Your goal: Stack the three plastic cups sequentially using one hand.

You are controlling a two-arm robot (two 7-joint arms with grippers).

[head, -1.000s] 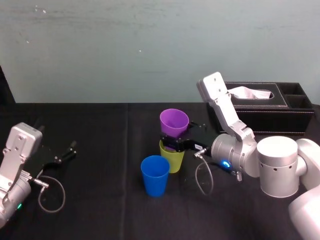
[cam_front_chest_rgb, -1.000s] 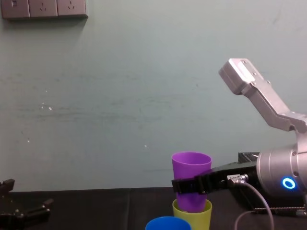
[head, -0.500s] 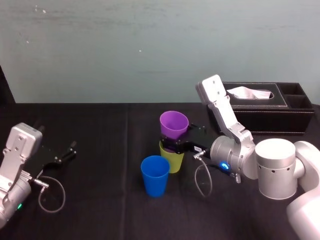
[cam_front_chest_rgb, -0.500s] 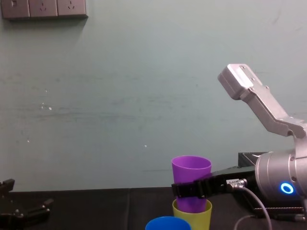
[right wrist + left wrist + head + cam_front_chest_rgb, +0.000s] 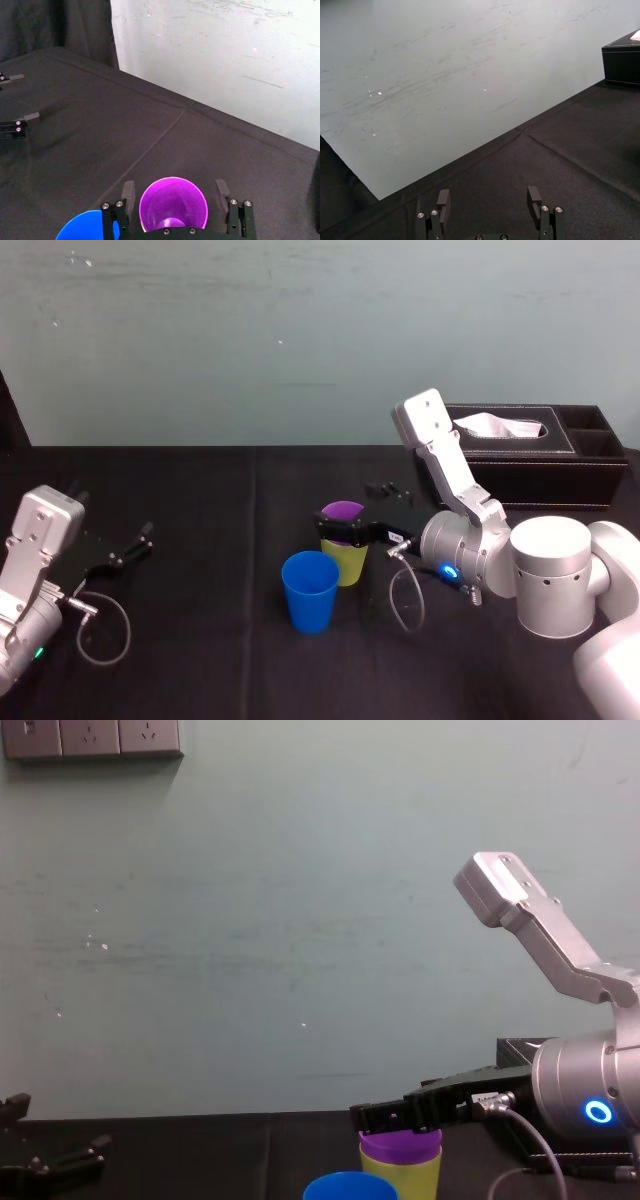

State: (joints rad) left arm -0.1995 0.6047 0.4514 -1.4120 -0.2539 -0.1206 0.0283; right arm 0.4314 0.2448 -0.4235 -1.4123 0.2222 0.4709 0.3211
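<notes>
**Two nested, one to go**

The small tapered purple plastic tumbler (image 5: 343, 511) sits deep inside the matching yellow-green plastic tumbler (image 5: 347, 562) near the middle of the black-draped bench (image 5: 200, 500), with only its rim and a narrow band showing above the yellow-green lip. The right tool (image 5: 175, 192), on the silver-grey arm with the blue ring light, hangs at that rim. It is released: its black fingers (image 5: 128, 192) stand on either side of the purple wall with a gap on each side, so it grasps nothing. The blue plastic tumbler (image 5: 310, 590) stands upright on its own, just beside the pair on their near-left side and not touching them as far as I can tell.

The first stacking step looks finished, and the blue tumbler is what is left. The next move, as I judge it, calls for the right tool to back off clear of the purple rim, shift near and left, close across the blue tumbler's wall, lift it above the pair and lower it squarely into the purple mouth.

The left tool (image 5: 489, 200) lies parked at the far left of the bench, fingers spread and empty.
</notes>
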